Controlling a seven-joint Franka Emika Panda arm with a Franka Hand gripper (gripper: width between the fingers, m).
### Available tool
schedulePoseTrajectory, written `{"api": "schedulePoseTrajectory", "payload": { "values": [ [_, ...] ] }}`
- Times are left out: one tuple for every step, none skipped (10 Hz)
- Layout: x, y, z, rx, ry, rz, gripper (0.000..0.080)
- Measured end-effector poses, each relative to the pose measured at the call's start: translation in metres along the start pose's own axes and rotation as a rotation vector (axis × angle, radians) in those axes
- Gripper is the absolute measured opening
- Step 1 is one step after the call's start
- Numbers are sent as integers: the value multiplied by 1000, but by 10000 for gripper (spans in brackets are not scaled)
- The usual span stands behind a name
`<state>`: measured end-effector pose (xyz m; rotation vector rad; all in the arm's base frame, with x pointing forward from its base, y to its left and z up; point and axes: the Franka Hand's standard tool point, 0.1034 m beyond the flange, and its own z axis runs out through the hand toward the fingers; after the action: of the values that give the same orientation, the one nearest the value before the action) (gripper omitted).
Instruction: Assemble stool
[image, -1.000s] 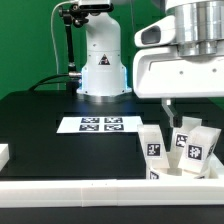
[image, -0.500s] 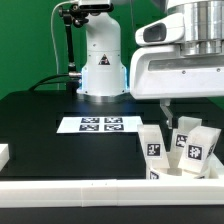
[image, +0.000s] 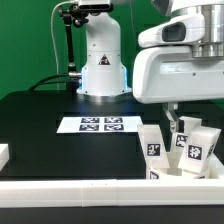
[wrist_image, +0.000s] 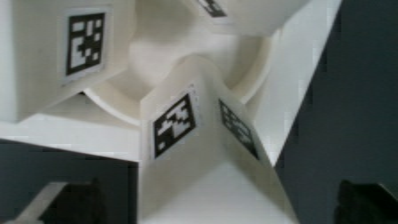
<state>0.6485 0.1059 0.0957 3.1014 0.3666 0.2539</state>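
Arm: the white Franka arm's bulky wrist housing (image: 185, 65) filled the upper part of the exterior view's right; its base (image: 102, 62) stood at the far edge of the black table (image: 40, 125)

Gripper: the two-finger gripper (image: 172, 118) hung low over the cluster of legs; one slim finger (image: 171, 117) showed in the exterior view, its tip just above the parts; from the wrist view only dark blurred finger shapes (wrist_image: 63, 197) appeared at the edges; I could not tell how far apart the jaws stood, nor whether they had hold of anything

Legs: the short blocky white plastic stool legs (image: 182, 148), each bearing black-and-white square tags, stood in a group with clear gaps between them, on the exterior view's right, close against the front rail; the nearest white leg (wrist_image: 192, 135) in the wrist view showed a sharp ridge between two tagged faces, directly below the camera

Seat: a curved white plastic surface (wrist_image: 134, 90) lay behind that leg in the wrist view, perhaps the round disc seat; I could not say for certain

Marker board: the marker board (image: 100, 125), thin, flat and white with several tags, lay flat mid-table, well apart from the legs

Rail: the long white border rail (image: 90, 190) ran along the near edge of the table
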Motion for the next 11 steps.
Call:
{"api": "schedulePoseTrajectory", "payload": {
  "values": [
    [0, 2, 0, -6, -2, -46, 649],
    [-1, 5, 0, -17, -6, -137, 649],
    [-2, 9, 1, -19, -11, -198, 649],
    [-3, 10, 3, -30, -20, -296, 649],
    [-5, 7, 5, -34, -27, -365, 649],
    [-5, 6, 5, -35, -30, -387, 649],
    [-6, 7, 8, -36, -33, -372, 649],
    [-7, 8, 11, -36, -36, -372, 649],
    [-7, 8, 12, -37, -38, -371, 649],
    [-7, 8, 13, -37, -38, -370, 532],
    [-7, 8, 12, -37, -38, -370, 396]
  ]
}}
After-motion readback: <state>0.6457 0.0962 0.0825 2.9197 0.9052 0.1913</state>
